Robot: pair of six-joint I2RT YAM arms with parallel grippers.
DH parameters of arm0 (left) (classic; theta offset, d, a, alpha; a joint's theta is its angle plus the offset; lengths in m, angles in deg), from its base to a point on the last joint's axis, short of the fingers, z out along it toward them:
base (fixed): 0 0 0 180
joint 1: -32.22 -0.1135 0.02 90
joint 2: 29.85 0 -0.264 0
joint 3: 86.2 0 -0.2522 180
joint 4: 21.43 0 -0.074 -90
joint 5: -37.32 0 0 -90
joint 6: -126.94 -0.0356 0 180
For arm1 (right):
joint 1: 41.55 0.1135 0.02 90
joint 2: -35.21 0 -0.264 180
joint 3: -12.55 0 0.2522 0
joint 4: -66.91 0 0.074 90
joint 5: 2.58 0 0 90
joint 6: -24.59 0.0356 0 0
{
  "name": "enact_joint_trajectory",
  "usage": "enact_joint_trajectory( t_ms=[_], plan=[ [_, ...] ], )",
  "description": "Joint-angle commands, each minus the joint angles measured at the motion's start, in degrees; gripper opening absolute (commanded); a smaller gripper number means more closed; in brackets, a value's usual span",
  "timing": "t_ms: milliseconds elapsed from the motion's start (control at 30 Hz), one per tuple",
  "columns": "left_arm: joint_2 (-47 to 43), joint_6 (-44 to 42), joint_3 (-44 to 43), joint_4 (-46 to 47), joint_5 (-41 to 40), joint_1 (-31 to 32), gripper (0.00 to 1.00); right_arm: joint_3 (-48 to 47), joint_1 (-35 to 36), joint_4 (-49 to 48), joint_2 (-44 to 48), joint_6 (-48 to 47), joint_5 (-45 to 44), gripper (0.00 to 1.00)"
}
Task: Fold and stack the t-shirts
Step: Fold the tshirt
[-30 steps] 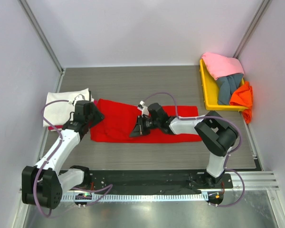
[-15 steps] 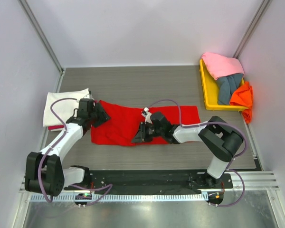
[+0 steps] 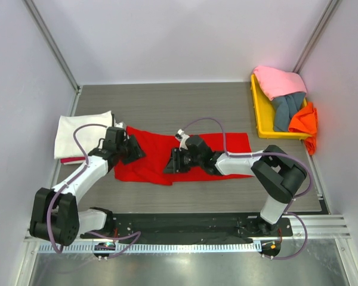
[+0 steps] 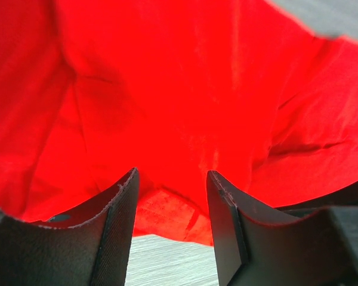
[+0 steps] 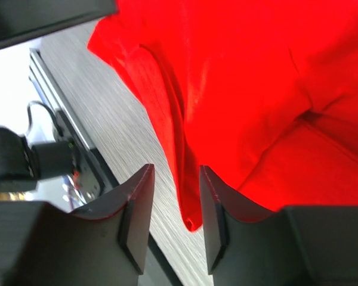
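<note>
Red shirt (image 3: pixel 152 154) spread mid-counter (image 3: pixel 167 107), long axis left-right. Left gripper (image 3: pixel 136 151) at shirt's left end, jaws half-parted, nothing pinched. Right gripper (image 3: pixel 169 165) at near hem, mid-length, jaws parted astride loose fold, not clamped.

Right gripper (image 3: pixel 169 165) was pinched closed a second ago, and its jaws now stand apart at the near edge of the red t-shirt (image 3: pixel 152 149). Left gripper (image 3: pixel 136 152) has slid right, further onto the shirt. The shirt's left end lies where it was, rumpled.
</note>
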Motion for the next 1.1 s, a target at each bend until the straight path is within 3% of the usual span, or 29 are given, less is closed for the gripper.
enact_joint_trajectory(
  t_ms=[0,233,433,467,600,867,1067],
  plan=[
    [1.08,-2.38,1.31,2.46,1.41,1.88,0.51,1.31,0.29,-1.20,3.92,-7.38,2.71,0.43],
    [-0.06,-3.78,4.83,5.81,2.03,2.50,0.50,-0.61,1.08,6.87,4.46,-16.08,3.77,0.45],
    [1.09,-4.14,4.83,6.07,1.59,2.76,0.47,-0.44,1.43,7.15,3.14,-17.76,3.95,0.43],
    [1.35,-4.14,4.83,6.16,1.68,2.85,0.39,-0.44,1.52,6.98,2.79,-17.94,3.86,0.43],
    [2.66,-4.22,4.48,6.51,2.29,2.85,0.28,-1.05,2.39,7.06,1.91,-18.47,3.42,0.42],
    [1.97,-4.31,5.45,6.42,1.77,3.12,0.37,-1.85,3.98,8.29,1.82,-20.49,0.97,0.42],
    [3.28,-4.49,5.45,6.69,2.12,3.20,0.26,-2.99,4.59,9.09,0.41,-21.28,-0.10,0.37]
  ],
)
